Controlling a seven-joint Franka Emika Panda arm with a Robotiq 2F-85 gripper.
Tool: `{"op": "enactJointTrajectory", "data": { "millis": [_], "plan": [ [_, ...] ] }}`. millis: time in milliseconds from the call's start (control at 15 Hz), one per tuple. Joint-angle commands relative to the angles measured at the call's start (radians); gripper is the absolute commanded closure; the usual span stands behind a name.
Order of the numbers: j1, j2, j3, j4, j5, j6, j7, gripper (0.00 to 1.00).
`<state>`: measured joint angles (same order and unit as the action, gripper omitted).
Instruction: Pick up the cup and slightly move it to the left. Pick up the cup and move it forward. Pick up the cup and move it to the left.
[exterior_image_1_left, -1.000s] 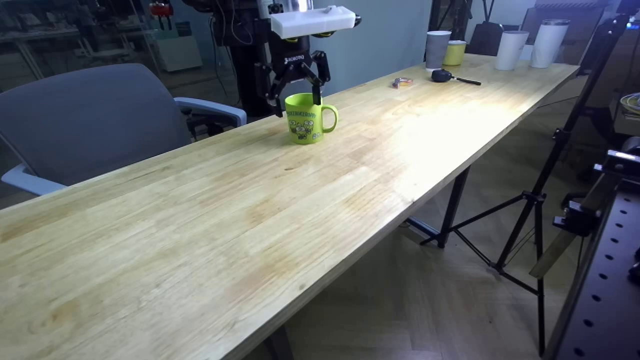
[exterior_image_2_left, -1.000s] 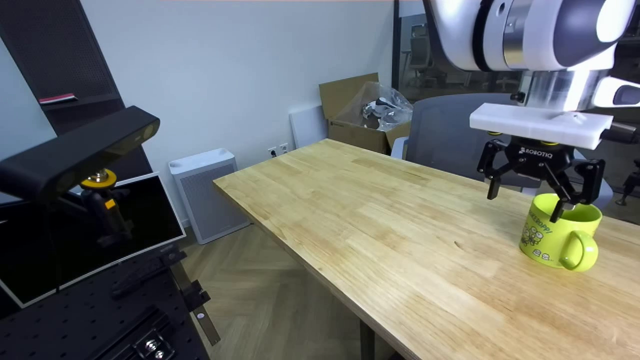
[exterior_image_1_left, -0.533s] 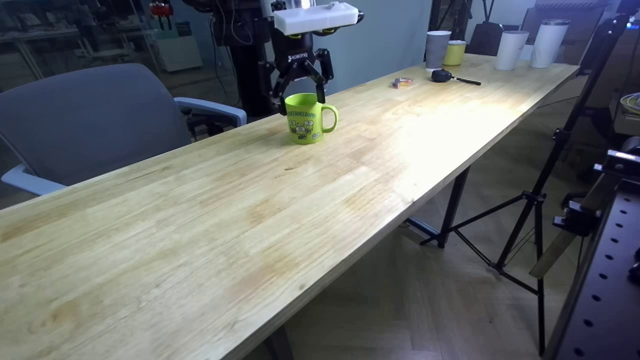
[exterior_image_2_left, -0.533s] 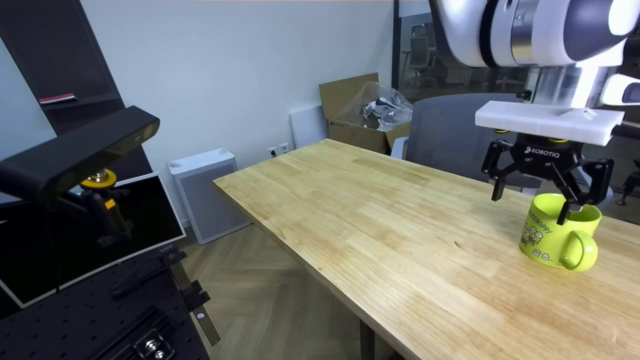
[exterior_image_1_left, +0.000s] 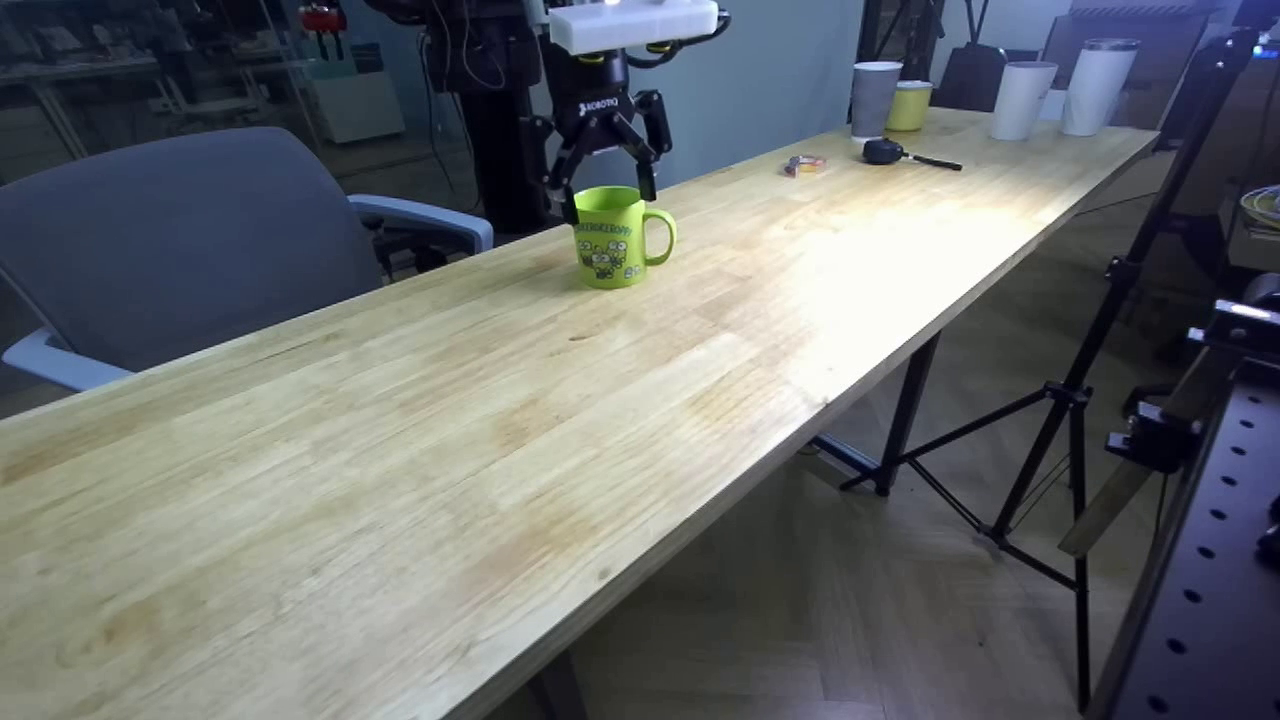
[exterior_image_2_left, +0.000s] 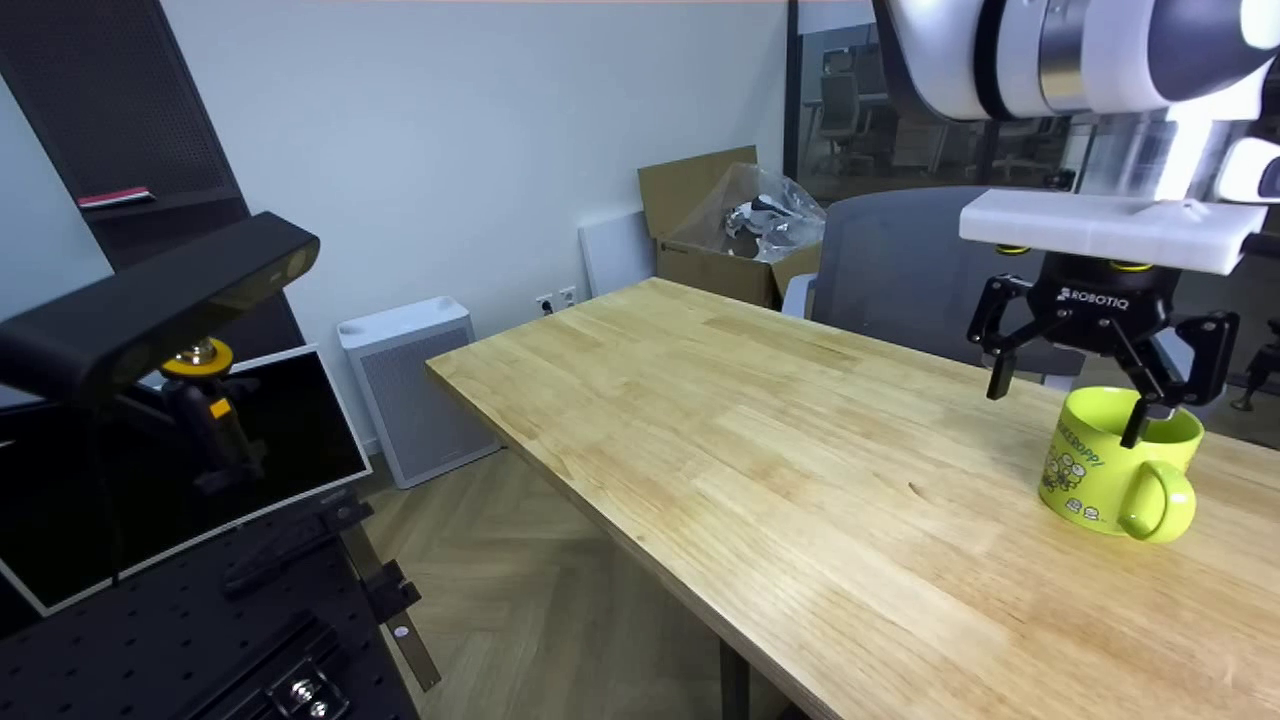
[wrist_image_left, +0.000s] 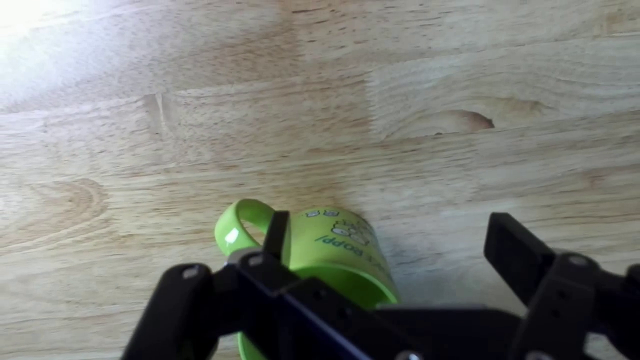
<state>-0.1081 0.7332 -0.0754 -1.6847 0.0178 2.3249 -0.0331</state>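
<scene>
The cup (exterior_image_1_left: 612, 250) is a bright lime-green mug with a loop handle and printed cartoon figures. It stands upright on the wooden table near the far edge, and also shows in an exterior view (exterior_image_2_left: 1105, 480) at the right. In the wrist view the cup (wrist_image_left: 332, 240) is at the bottom, partly hidden by the gripper. My gripper (exterior_image_2_left: 1066, 415) is open and empty, pointing down, with its fingertips around the height of the cup's rim. It is offset from the cup: in the wrist view (wrist_image_left: 390, 225) one finger overlaps the cup near the handle, the other is over bare table.
The wooden table (exterior_image_1_left: 500, 400) runs lengthwise. At its far end stand a grey cup (exterior_image_1_left: 874, 100), a smaller yellow-green cup (exterior_image_1_left: 908, 107), white cups (exterior_image_1_left: 1022, 102) and a black object with a strap (exterior_image_1_left: 882, 152). A chair (exterior_image_1_left: 180, 240) is beside the table.
The open gripper has risen a little and shifted slightly to the right in both exterior views. The cup has not moved.
</scene>
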Motion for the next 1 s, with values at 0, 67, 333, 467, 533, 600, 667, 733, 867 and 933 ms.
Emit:
{"op": "enactJointTrajectory", "data": {
  "millis": [0,67,333,467,533,600,667,733,867,933],
  "plan": [
    [-0.004,0.036,-0.003,0.069,-0.009,-0.042,0.010,0.00],
    [-0.006,0.046,-0.005,0.085,-0.009,-0.046,0.010,0.00],
    [-0.017,0.094,-0.012,0.158,-0.012,-0.059,0.005,0.00],
    [-0.019,0.121,-0.020,0.191,-0.017,-0.067,0.009,0.00],
    [-0.019,0.130,-0.023,0.204,-0.020,-0.075,0.011,0.00],
    [-0.020,0.139,-0.026,0.216,-0.022,-0.080,0.012,0.00],
    [-0.019,0.147,-0.029,0.228,-0.026,-0.087,0.014,0.00],
    [-0.017,0.154,-0.035,0.238,-0.033,-0.093,0.017,0.00],
    [-0.013,0.165,-0.041,0.255,-0.045,-0.109,0.024,0.00],
    [-0.011,0.167,-0.043,0.262,-0.048,-0.116,0.025,0.00]
  ]
}}
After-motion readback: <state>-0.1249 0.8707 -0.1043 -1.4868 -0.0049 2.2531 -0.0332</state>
